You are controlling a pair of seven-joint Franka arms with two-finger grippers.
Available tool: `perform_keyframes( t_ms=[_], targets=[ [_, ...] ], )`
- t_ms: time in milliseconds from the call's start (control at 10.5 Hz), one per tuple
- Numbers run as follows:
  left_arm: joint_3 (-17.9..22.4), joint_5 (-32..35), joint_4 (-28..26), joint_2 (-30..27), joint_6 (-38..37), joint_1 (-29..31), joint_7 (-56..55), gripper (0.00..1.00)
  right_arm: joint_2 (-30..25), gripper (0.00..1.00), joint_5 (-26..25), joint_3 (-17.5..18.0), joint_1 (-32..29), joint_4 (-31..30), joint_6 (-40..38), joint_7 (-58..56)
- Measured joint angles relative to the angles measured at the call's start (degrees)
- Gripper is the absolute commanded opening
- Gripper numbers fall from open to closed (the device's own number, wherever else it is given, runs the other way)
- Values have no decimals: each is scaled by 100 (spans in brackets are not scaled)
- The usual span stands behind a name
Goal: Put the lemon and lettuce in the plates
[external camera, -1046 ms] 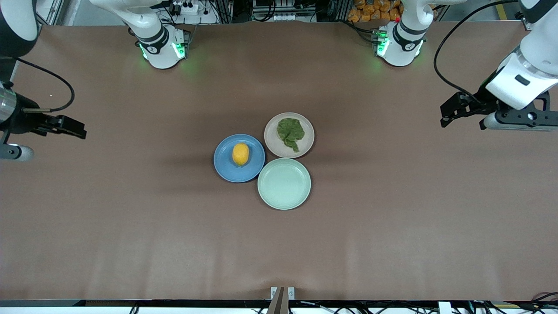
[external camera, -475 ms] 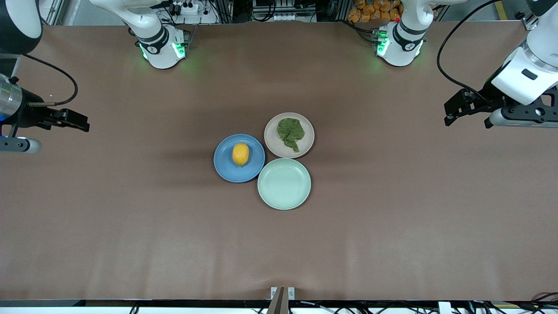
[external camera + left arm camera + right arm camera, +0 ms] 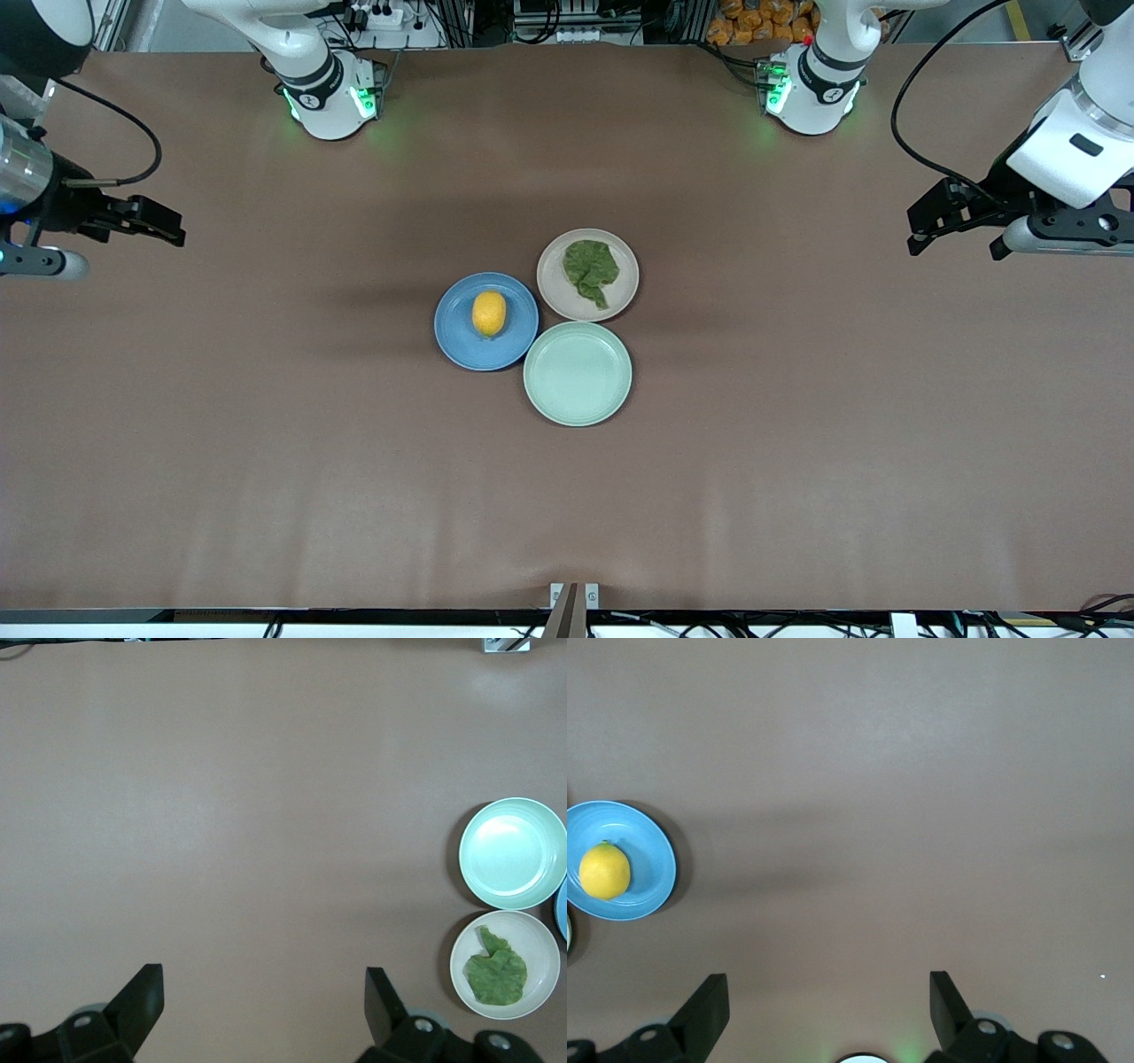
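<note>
Three plates sit clustered mid-table, rims touching or nearly so. We note the blue plate (image 3: pixel 454 341) toward the right arm's end, with the lemon (image 3: pixel 489 313) lying in its middle. Just beside it, toward the left arm's end and a little farther from the front camera, the beige plate (image 3: pixel 620 285) carries the lettuce (image 3: pixel 591 269), a crumpled leaf with its narrow tail pointing toward the front camera. The mint-green plate (image 3: pixel 577 373) lies nearest the front camera, with nothing in it.

Both arms are well apart from the plates, each over bare brown table (image 3: pixel 797 443). We see the left gripper (image 3: pixel 930 221) up over the left arm's end of the table; its wrist view shows both fingers spread wide with only tabletop between them, and the lettuce (image 3: pixel 496 970) in its plate (image 3: pixel 544 988) off near the frame's edge, the mint-green plate (image 3: pixel 514 853) next to it. The right gripper (image 3: pixel 159 232) is over the right arm's end; its wrist view likewise shows the fingers wide apart and holding nothing, with the lemon (image 3: pixel 604 871) on the blue plate (image 3: pixel 651 850) at the frame's edge.
</note>
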Motion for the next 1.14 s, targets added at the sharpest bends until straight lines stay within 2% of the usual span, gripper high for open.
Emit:
perform_keyframes(
  t_ms=[665,1141],
  targets=[
    [-10,0,15,0,-9,-6,0,100,11,100,5,-5,-301,461,90,0],
    [-10,0,18,0,-21,-5,0,100,137,100,131,29,-300,645,-611,-1]
  ],
)
